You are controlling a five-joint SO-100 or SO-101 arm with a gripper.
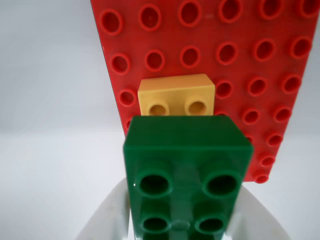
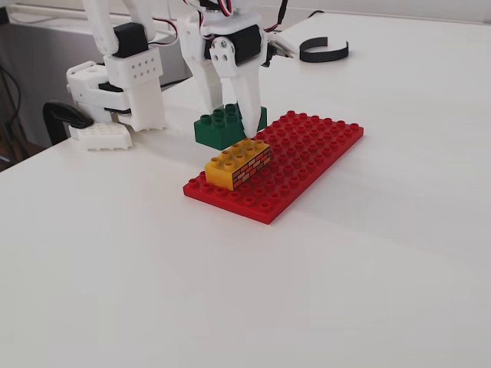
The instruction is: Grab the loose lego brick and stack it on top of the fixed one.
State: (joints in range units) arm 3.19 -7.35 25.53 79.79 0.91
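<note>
Fixed view: hand point(image 2: 230, 115) points straight down, clamping green brick point(image 2: 222, 126) beside baseplate point(image 2: 307, 161).

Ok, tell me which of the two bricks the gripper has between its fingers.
The dark green brick, sitting between the white fingers of the gripper. The yellow brick with the brick-wall print sits apart, pressed onto the red baseplate, untouched.

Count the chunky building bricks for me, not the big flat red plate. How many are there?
2. The dark green plastic brick sits between the white gripper fingers beside the flat red baseplate. The yellow brick with a brick-wall print stands on the baseplate. None seems hidden.
</note>
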